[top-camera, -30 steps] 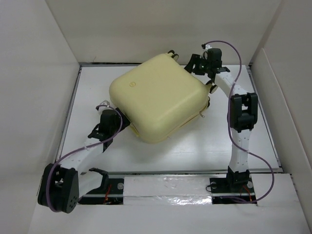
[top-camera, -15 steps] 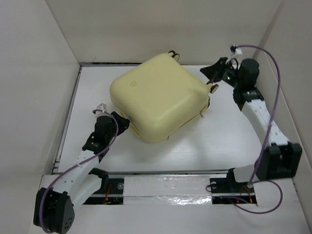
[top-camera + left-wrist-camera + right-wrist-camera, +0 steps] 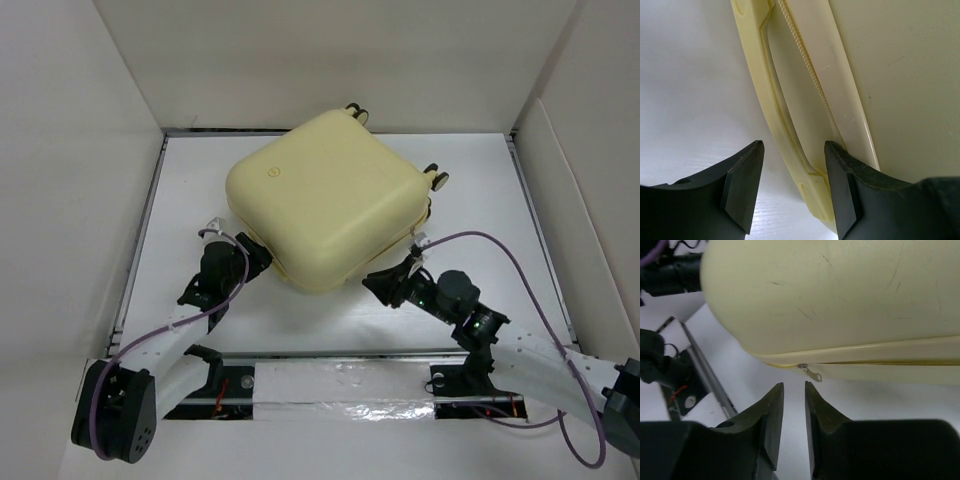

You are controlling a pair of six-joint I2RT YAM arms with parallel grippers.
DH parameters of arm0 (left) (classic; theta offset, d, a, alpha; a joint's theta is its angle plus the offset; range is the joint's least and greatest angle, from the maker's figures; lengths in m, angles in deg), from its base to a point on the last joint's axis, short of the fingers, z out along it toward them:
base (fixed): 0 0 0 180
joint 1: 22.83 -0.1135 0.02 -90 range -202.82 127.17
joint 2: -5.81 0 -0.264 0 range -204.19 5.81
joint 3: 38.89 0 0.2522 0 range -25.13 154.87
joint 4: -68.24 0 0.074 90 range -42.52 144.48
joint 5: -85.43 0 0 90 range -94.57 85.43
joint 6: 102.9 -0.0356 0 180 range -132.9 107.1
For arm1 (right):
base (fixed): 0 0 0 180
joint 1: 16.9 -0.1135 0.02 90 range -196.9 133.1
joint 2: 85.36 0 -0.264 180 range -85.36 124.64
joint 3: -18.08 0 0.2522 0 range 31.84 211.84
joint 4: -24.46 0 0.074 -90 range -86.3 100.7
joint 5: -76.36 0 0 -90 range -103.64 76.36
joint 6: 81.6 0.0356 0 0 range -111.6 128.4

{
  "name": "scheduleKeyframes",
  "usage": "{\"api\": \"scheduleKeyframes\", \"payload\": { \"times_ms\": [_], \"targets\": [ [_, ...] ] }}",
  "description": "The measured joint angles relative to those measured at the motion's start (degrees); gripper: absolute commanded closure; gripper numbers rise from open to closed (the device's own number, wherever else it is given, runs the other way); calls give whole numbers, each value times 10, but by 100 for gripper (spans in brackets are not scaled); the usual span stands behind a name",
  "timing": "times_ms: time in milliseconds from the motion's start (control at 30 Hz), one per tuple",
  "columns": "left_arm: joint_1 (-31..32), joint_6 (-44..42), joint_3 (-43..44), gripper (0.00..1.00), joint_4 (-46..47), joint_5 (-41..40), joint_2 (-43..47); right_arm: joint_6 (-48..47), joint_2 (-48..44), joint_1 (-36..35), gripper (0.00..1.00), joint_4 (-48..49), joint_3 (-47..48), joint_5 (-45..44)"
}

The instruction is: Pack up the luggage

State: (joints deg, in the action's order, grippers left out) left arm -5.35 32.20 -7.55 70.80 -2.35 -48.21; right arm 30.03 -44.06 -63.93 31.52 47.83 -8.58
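Observation:
The luggage (image 3: 330, 200), a pale yellow hard-shell suitcase, lies closed and flat on the white table, with its small emblem (image 3: 268, 171) on top and its wheels (image 3: 437, 178) at the far right. My left gripper (image 3: 258, 258) is open at the suitcase's near-left side. In the left wrist view its jaws (image 3: 793, 150) straddle the recessed handle (image 3: 800, 115) and shell rim. My right gripper (image 3: 372, 280) is raised above the table by the near-right side. Its jaws (image 3: 794, 385) are a narrow gap apart and empty, just short of the zipper pull (image 3: 812, 372) hanging from the seam.
White walls enclose the table on the left, back and right. A metal rail (image 3: 340, 380) with both arm bases runs along the near edge. A second pair of wheels (image 3: 355, 110) sits at the suitcase's far corner. The left arm (image 3: 670, 275) shows in the right wrist view.
My right arm has swung from the suitcase's far-right wheel corner down to its near-right side, well above the table. My left gripper has stayed at the near-left edge; the suitcase has not moved.

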Motion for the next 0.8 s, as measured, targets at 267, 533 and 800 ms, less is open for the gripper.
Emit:
{"api": "scheduleKeyframes", "payload": {
  "times_ms": [267, 533, 800],
  "targets": [
    [0, 0, -3, 66, 41, 8, -26, -11, 196, -89, 57, 129, 0, -134],
    [-1, -6, -15, 80, 56, 3, -28, -20, 297, -92, 57, 229, 0, -193],
    [-2, -7, -22, 56, 76, 2, -30, -20, 362, -103, 69, 310, 1, -210]
  ]
}}
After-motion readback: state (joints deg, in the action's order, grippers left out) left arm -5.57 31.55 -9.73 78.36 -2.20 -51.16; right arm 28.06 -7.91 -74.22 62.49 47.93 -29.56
